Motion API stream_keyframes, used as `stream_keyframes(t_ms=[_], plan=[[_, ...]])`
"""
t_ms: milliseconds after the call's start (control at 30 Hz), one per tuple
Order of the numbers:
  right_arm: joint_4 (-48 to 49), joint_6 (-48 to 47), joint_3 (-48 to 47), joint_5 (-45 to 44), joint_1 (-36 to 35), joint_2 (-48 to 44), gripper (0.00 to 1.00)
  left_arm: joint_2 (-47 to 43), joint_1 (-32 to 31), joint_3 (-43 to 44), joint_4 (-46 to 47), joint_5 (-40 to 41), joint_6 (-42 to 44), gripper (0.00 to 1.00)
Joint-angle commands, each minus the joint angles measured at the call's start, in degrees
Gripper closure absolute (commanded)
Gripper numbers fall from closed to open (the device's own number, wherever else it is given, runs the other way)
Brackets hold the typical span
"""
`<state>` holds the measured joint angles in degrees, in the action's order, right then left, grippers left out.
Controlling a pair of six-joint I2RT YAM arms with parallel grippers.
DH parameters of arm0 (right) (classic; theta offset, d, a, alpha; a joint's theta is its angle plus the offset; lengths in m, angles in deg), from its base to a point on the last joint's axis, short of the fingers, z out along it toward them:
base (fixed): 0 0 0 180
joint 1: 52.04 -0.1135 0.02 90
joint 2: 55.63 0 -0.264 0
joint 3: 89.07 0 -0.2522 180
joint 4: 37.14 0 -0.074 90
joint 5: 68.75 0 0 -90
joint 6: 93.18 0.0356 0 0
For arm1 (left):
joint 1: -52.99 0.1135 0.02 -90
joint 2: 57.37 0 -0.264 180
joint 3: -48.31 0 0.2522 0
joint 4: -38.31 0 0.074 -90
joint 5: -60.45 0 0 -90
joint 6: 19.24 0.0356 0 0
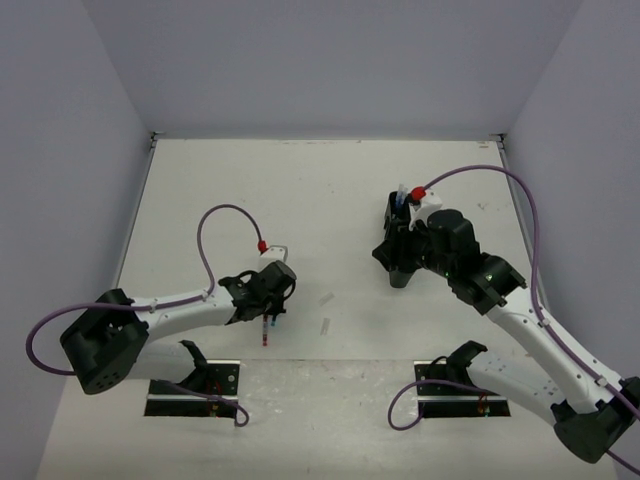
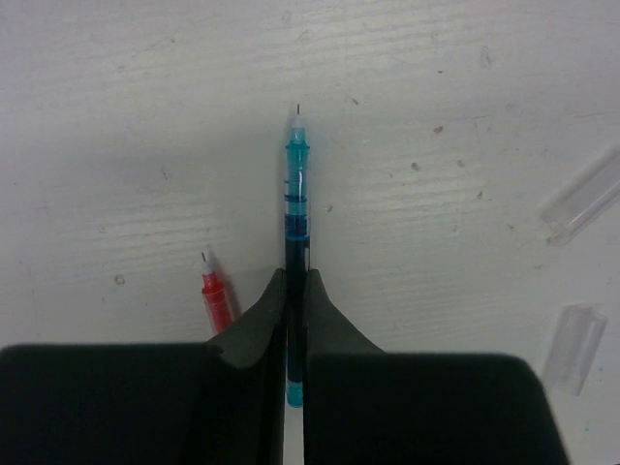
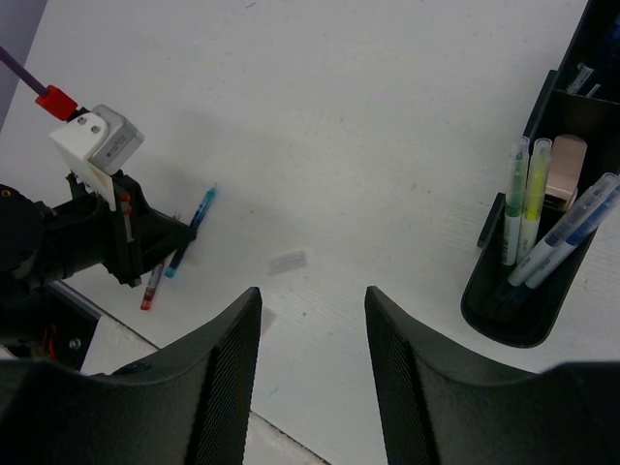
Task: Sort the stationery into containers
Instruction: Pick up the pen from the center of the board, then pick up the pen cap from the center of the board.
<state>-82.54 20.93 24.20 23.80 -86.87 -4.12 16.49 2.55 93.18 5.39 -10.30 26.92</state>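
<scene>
Left hand (image 2: 295, 281) first: we see its two black fingers (image 2: 257, 320) pressed together on a blue pen (image 2: 296, 184). The pen sits right in the thin gap between them. Most of it sticks out past the fingertips, with its white tip pointing away from the hand. Its back end is down between the fingers. We cannot tell if the pen touches the tabletop (image 2: 436, 77) or is just off it.

Just beside one finger lies a red pen (image 2: 215, 300). Its tip points the same way, and the finger hides its back part. The hand is not holding it. On the other side, well apart from the fingers, two small clear pieces (image 2: 581, 199) lie on the tabletop.

Our right hand (image 3: 313, 295) is far off across the tabletop. Its fingers are spread apart with nothing between them. It hangs near the long black tray (image 3: 513, 329). In the near end of the tray we see two yellow-green markers (image 3: 518, 194), two pale blue pens (image 3: 567, 237) leaning together, and a pinkish eraser (image 3: 567, 170).
</scene>
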Motion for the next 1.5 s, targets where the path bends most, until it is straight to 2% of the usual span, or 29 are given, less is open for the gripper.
stream_keyframes(t_ms=[0,33,133,167,267,433,633,700,800,900,967,1033,1167,1467], plan=[[3.96,1.88,0.86,1.27,-0.03,-2.30,0.49,3.25,-1.94,-0.99,0.92,-1.50,-0.37,1.00],[5.83,2.94,2.26,2.10,0.02,-2.48,0.44,3.44,-2.34,-1.02,1.18,-1.06,-0.39,1.00],[12.18,5.43,6.70,7.40,-0.04,-2.04,0.12,1.53,-2.70,-0.29,1.65,-0.36,-0.20,1.00],[14.42,6.07,7.60,8.76,-0.06,-1.60,0.05,0.95,-2.81,-0.09,1.89,-0.18,0.07,1.00],[18.18,9.82,9.94,12.37,-0.22,1.53,0.01,-6.54,-3.16,1.72,2.73,0.72,2.54,1.00],[12.82,15.66,6.60,-1.11,-6.14,7.81,0.07,-21.65,-3.17,6.36,1.97,1.55,10.79,1.00],[12.61,37.58,9.35,-23.84,-17.11,12.93,0.06,-32.58,-3.17,11.88,-4.77,-1.88,13.75,1.00],[12.66,43.16,9.92,-28.37,-21.39,15.06,0.06,-35.98,-3.17,14.63,-7.82,-3.64,14.28,1.00],[8.06,46.16,5.11,-28.49,-25.13,22.30,0.08,-38.40,-3.25,15.85,-11.50,-6.60,16.33,1.00],[-0.44,49.88,-2.89,-27.13,-29.49,34.22,0.15,-42.97,-3.17,14.42,-13.88,-6.48,18.23,1.00],[-4.02,51.69,-6.72,-26.49,-31.40,39.72,0.27,-47.11,-3.17,11.63,-13.16,-5.30,16.72,1.00],[-5.54,52.17,-9.62,-25.04,-32.44,43.09,0.35,-51.82,-3.23,9.92,-12.01,-7.42,16.26,1.00],[-4.58,52.41,-10.17,-21.80,-32.69,45.57,0.51,-57.74,-3.17,9.39,-11.23,-8.78,17.47,1.00],[-15.55,57.25,-15.04,-23.63,-34.95,50.92,0.51,-56.46,-3.21,8.97,-10.45,-11.43,18.48,1.00]])
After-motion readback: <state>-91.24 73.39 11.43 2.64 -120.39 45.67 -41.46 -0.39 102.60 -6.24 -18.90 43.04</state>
